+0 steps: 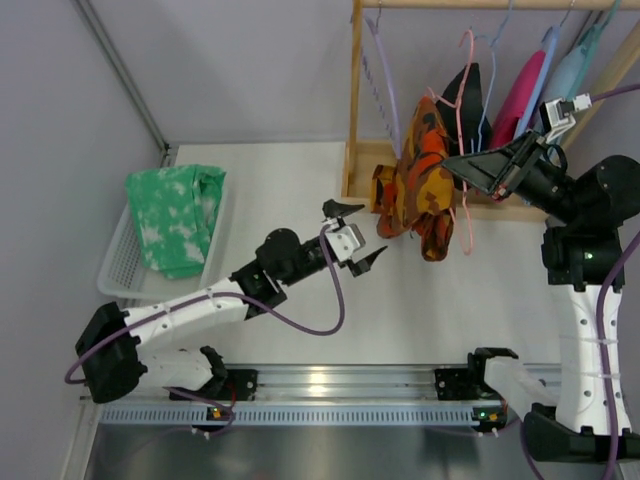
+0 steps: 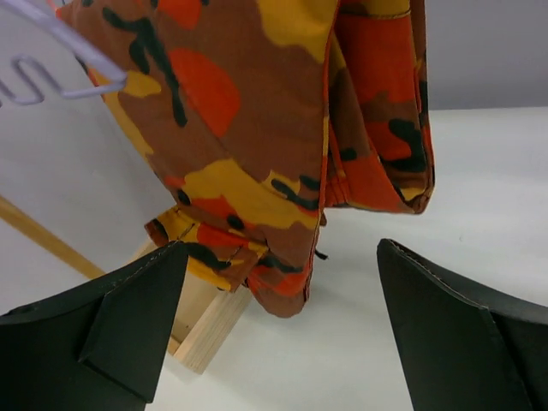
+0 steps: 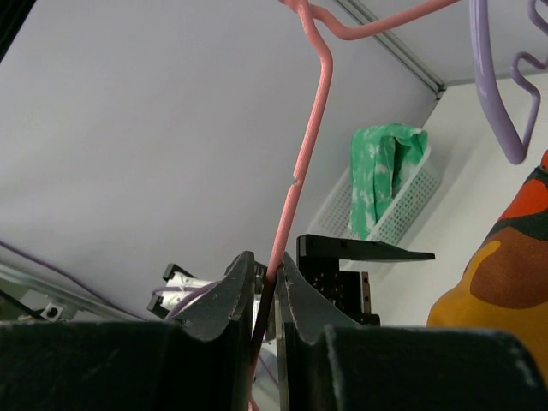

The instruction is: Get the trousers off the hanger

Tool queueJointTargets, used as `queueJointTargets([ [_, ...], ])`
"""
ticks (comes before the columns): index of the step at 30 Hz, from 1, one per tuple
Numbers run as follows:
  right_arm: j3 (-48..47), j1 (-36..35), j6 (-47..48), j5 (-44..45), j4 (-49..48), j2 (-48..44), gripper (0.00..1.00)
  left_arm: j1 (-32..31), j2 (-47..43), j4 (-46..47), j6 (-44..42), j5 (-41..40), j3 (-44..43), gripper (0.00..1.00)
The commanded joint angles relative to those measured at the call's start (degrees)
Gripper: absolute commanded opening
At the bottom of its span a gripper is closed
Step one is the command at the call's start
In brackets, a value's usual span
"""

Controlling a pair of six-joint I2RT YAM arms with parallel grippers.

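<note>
- Right wrist view shows your right pincer [image 3: 264,276] clamped shut on the thin pink wire hanger [image 3: 301,163]; the steadying step looks in hand
- Orange camouflage cloth trousers [image 1: 412,185] hang at the wooden rack [image 1: 356,100]; next, likely grip the hem and pull
- Left pincer [image 1: 360,232] gapes wide and empty; its arm stretches low toward the cloth

Bright, even overhead light; soft shadows; glare on metal rail [image 1: 322,379]; wrist views sharp.

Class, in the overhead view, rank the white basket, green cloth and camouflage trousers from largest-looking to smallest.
1. white basket
2. green cloth and camouflage trousers look about alike; the trousers hang nearer the camera, so unranked.
</note>
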State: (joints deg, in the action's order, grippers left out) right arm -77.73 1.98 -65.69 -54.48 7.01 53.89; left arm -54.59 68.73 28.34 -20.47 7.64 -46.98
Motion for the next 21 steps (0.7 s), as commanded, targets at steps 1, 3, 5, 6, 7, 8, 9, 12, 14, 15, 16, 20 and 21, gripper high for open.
queueJointTargets([
  [1, -5.41, -0.48, 8.21, 3.24, -1.65, -2.82, 0.00, -4.47, 5.18, 12.79, -2.21, -10.24, -4.94, 0.98],
  [3, -6.02, -0.48, 8.74, 3.15, -0.51, -3.00, 0.00, -5.88, 7.81, 14.20, -0.54, -11.06, -7.24, 0.99],
  [5, -6.29, -0.48, 9.53, 3.59, 0.73, -3.26, 0.00, -6.32, 11.06, 15.25, 1.48, -11.50, -10.75, 0.99],
  [6, -6.29, -0.48, 9.62, 3.68, 0.90, -3.35, 0.00, -6.58, 12.12, 15.43, 2.62, -12.03, -13.29, 0.99],
  [7, -6.55, -0.48, 9.62, 3.68, 1.25, -3.35, 0.00, -6.76, 14.13, 15.34, 3.15, -12.56, -14.62, 0.99],
  [8, -6.73, -0.48, 9.62, 3.68, 1.60, -3.35, 0.00, -7.19, 15.11, 15.43, 3.68, -13.69, -15.85, 0.99],
  [9, -6.99, -0.48, 9.79, 3.85, 1.96, -3.26, 0.00, -7.29, 15.90, 15.61, 4.38, -14.05, -17.77, 0.99],
  [12, -8.31, -0.40, 10.67, 4.90, 4.76, -3.18, 0.00, -7.55, 18.28, 16.31, 5.00, -13.97, -19.81, 0.98],
  [14, -8.66, -0.40, 10.58, 5.00, 5.56, -3.26, 0.00, -7.81, 19.68, 16.31, 5.26, -13.79, -21.22, 0.98],
  [15, -8.84, -0.40, 10.50, 5.08, 5.65, -3.26, 0.00, -7.99, 20.04, 16.31, 5.52, -13.53, -22.09, 0.98],
  [16, -8.75, -0.40, 10.41, 5.34, 5.65, -3.44, 0.00, -8.08, 20.48, 16.31, 5.79, -13.35, -22.45, 0.98],
  [20, -8.75, -0.40, 10.23, 6.31, 6.18, -3.62, 0.00, -8.52, 21.62, 16.31, 5.97, -11.86, -23.24, 0.97],
  [21, -8.75, -0.40, 10.15, 6.58, 6.00, -3.70, 0.00, -8.60, 21.71, 16.31, 5.79, -11.60, -22.81, 0.97],
])
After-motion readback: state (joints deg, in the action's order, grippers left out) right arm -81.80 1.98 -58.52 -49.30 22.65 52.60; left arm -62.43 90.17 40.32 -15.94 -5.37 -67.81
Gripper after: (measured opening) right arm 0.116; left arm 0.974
